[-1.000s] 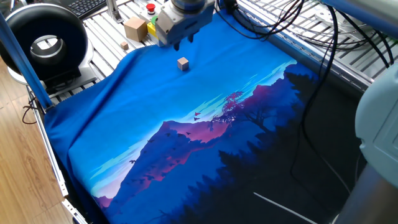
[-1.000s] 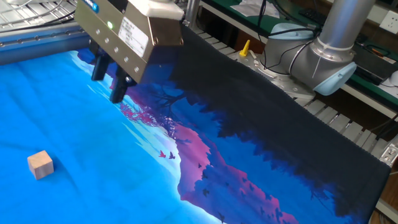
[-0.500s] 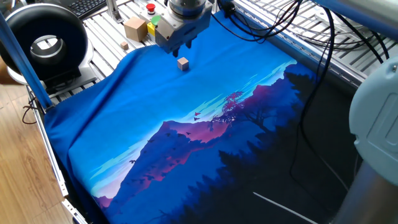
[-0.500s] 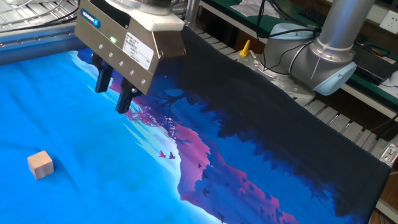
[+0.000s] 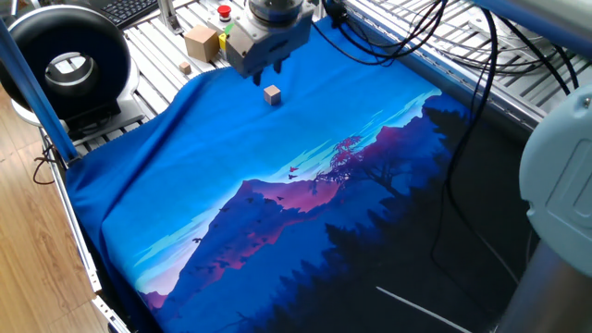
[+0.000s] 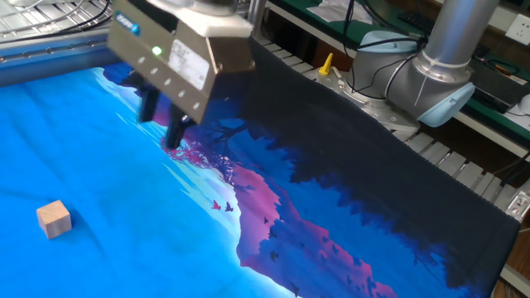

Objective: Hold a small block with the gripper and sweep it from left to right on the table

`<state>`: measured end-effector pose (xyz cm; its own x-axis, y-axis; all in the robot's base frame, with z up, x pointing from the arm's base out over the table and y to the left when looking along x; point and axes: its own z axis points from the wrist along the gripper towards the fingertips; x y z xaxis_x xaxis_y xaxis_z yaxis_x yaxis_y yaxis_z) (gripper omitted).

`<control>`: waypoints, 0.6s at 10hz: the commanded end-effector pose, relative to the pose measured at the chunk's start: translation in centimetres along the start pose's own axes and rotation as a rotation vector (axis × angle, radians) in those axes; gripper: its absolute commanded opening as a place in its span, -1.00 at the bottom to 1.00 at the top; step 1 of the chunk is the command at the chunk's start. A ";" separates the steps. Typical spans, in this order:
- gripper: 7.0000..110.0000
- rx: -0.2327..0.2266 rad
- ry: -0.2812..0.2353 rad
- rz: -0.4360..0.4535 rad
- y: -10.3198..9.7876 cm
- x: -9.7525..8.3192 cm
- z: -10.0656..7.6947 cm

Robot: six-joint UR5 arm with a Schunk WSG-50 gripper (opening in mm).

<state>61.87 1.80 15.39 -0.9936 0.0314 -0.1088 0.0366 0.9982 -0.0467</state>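
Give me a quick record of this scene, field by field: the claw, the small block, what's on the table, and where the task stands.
claw: open, fingers pointing down, nothing between them, raised above the cloth
small block: tan wooden cube lying free on the cloth, apart from the claw
table: blue mountain-print cloth over a slatted metal top
contact: none between claw and block
off the cloth: larger tan box and a yellow box on the slats past the cloth's edge
task state: block not yet gripped, sweep not started
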 end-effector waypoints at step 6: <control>-1.00 -0.201 -0.081 -0.069 5.0 -1.5 -1.4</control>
<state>62.53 5.20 16.15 -0.9882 -0.0159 -0.1520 -0.0280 0.9966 0.0778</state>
